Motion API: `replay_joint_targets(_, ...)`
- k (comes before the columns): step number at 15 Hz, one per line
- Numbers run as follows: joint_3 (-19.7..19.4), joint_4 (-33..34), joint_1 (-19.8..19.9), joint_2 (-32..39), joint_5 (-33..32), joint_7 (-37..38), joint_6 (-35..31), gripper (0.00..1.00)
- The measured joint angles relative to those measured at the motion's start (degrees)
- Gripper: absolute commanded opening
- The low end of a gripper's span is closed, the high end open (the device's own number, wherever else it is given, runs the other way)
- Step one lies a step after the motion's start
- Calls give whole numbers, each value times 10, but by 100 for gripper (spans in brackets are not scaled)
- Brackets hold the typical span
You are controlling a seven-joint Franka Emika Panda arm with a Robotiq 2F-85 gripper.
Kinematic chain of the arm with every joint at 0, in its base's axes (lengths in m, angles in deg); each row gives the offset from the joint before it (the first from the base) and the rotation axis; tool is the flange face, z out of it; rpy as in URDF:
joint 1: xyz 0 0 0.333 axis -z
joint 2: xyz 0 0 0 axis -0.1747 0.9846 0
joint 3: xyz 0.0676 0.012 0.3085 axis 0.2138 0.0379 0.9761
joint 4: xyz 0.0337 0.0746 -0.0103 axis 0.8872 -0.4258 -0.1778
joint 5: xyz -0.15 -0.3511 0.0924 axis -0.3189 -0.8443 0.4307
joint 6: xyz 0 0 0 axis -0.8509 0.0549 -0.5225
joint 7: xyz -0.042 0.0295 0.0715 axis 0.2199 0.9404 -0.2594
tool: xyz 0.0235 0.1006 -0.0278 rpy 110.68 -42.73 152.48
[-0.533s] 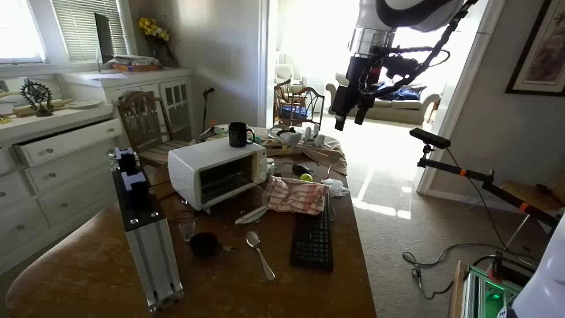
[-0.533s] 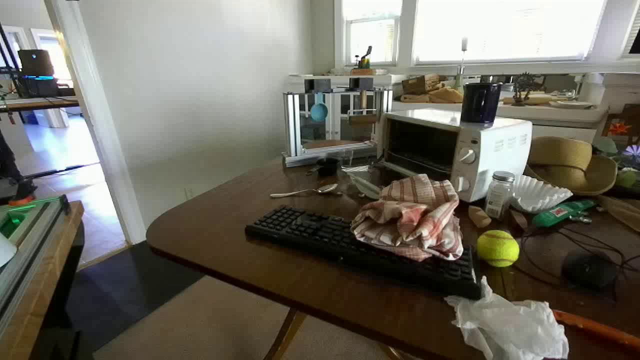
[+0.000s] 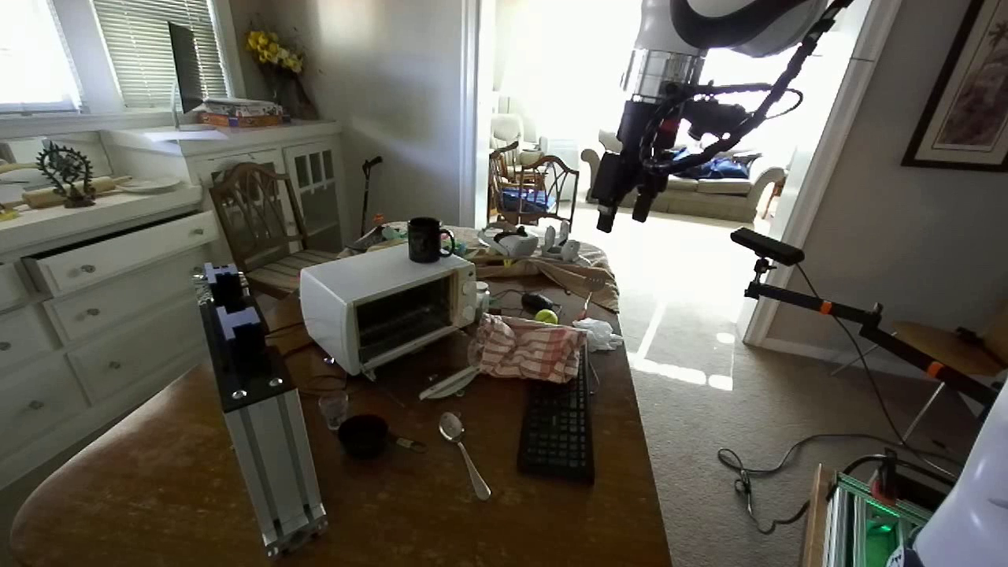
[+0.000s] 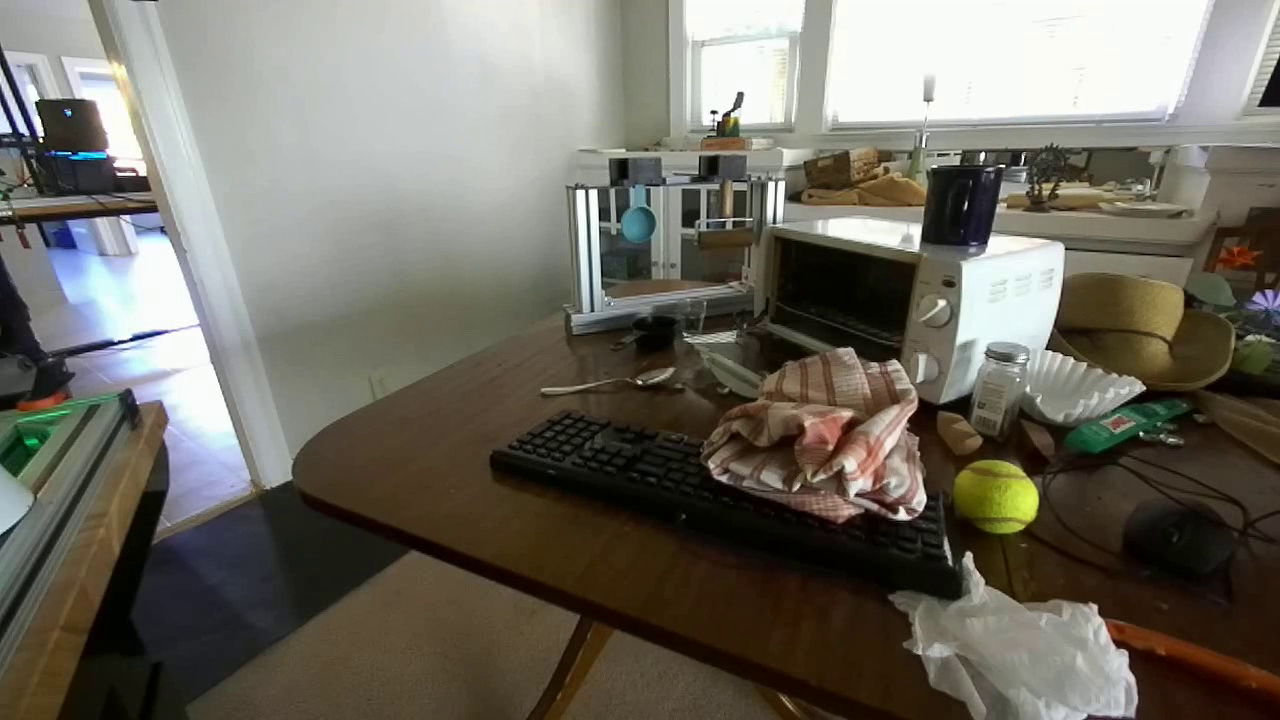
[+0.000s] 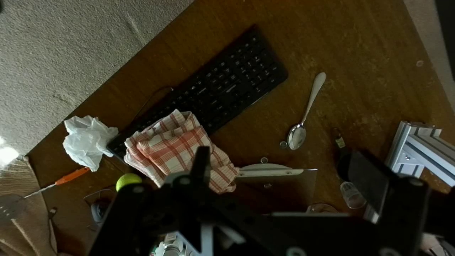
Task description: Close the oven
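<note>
Exterior views show the oven [image 3: 370, 279] open, seemingly a rack [image 3: 403, 324] inside.

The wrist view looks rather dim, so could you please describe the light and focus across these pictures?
Wrist view: dim, the claw dark and blurred, the keyboard crisper; in an exterior view, glare washes out the doorway; in an exterior view, the window is blown out; in both exterior views, shadow inside the oven.
</note>
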Motion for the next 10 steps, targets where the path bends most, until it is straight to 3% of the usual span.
replay_joint_targets(6, -10, -27, 42, 74, -41, 36, -110, 100)
replay_joint_targets(10, -43, -25, 75, 166, -34, 70, -124, 100)
